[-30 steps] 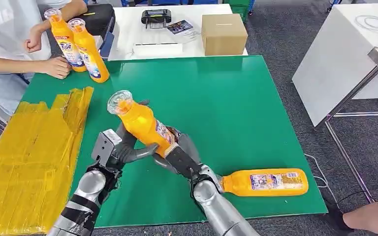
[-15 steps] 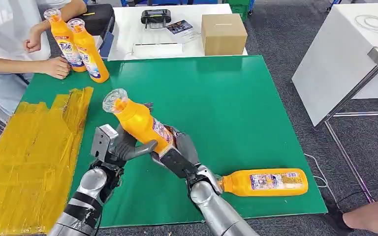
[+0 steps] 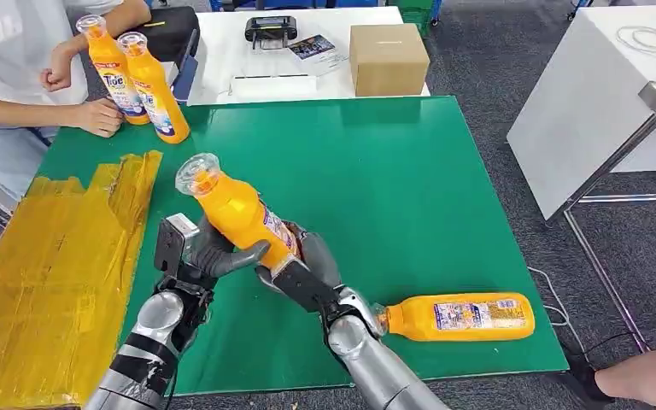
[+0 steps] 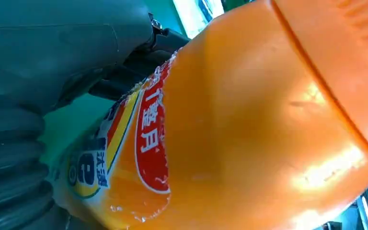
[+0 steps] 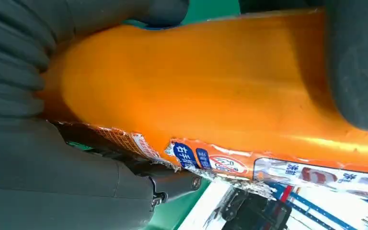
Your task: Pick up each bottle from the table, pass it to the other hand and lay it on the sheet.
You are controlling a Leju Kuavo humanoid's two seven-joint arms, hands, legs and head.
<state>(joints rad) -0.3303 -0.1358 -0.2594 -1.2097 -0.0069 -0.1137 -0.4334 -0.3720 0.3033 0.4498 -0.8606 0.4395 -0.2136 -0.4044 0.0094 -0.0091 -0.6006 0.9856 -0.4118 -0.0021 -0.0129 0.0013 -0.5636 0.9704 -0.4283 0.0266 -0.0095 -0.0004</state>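
Both hands grip one detergent bottle [image 3: 237, 213] mid-handover above the counter [image 3: 410, 171]: left hand [image 3: 209, 254] and right hand [image 3: 299, 269] fingers clamped on it. Yellow sheet [image 3: 47, 273] bare; second bottle [image 3: 461, 316] lies waiting

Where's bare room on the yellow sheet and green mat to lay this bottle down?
The yellow sheet lies bare all the way down. The green mat is open between the cardboard box and the lying bottle. Crowded spots: the far left corner with two standing bottles and a person's hand.
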